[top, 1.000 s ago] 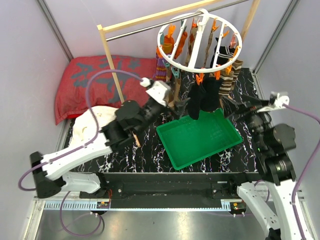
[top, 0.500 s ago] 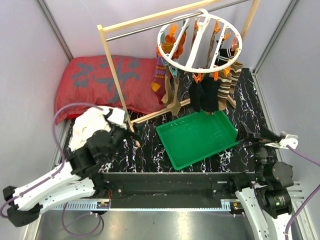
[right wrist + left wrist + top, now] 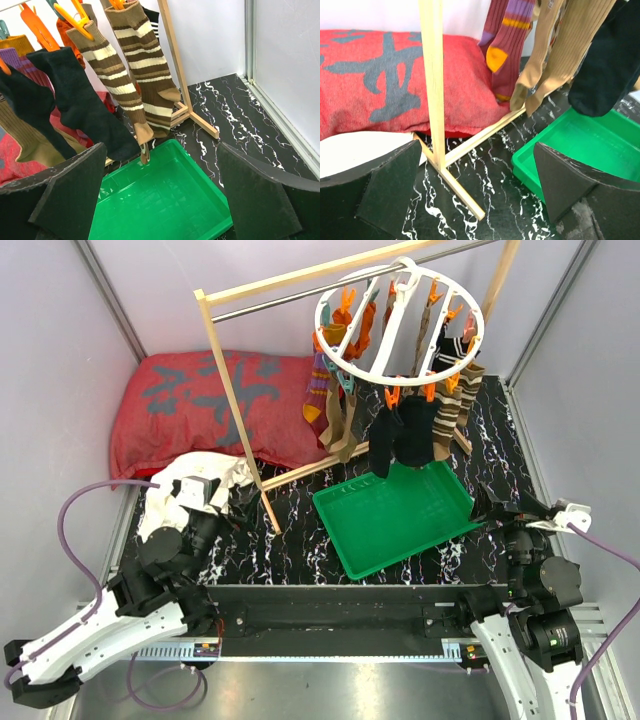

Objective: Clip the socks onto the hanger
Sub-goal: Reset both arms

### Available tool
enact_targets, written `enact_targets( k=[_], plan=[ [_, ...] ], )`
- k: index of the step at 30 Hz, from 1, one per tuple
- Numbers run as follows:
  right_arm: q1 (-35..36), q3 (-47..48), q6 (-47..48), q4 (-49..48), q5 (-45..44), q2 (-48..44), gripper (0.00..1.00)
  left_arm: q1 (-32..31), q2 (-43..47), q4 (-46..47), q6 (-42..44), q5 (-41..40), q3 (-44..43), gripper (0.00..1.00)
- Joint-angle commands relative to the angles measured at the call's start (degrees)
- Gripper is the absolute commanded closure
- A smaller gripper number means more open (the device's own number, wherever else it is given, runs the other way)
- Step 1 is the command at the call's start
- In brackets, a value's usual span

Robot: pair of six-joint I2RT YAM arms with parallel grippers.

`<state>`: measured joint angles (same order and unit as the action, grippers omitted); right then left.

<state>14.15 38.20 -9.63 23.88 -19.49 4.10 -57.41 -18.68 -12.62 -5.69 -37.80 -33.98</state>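
The hanger [image 3: 400, 315], a white ring with orange and teal clips, hangs from the rod at the back. Several socks hang clipped to it: black socks [image 3: 405, 435], brown-and-cream striped socks [image 3: 455, 405], tan socks [image 3: 345, 430] and a purple and orange sock [image 3: 318, 390]. My left gripper [image 3: 238, 504] is open and empty, low near the frame's foot, far from the hanger; in its wrist view [image 3: 476, 165] the jaws stand wide apart. My right gripper [image 3: 500, 510] is open and empty beside the tray's right side. Its wrist view [image 3: 161, 150] shows the striped socks [image 3: 145, 65] and black socks [image 3: 80, 105] above.
A green tray [image 3: 400, 520] lies empty under the hanger. A pale wooden frame [image 3: 225, 370] with a metal rod stands across the back, its foot [image 3: 462, 192] in front of my left gripper. A red pillow [image 3: 190, 405] and a white cloth [image 3: 190, 475] lie at the left.
Both arms have drawn back from the hanger toward the near edge, the left one down and left, the right one down. The hanging socks have swung a little.
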Motion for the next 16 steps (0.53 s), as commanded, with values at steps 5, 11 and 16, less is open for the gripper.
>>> enact_targets(
  k=[5,11,16],
  plan=[
    [0.09,-0.23,0.84,-0.85,-0.99,1.35,0.0,0.01,-1.01,2.16,1.65,-1.66,-0.3,0.01],
    [0.09,-0.23,1.1,-0.94,-1.61,2.05,0.0,0.01,-0.31,2.69,1.74,-1.84,-0.13,0.01],
    [0.09,-0.23,1.1,-0.94,-1.69,2.32,0.0,0.01,-0.22,3.31,1.74,-1.49,0.14,0.01]
  ],
)
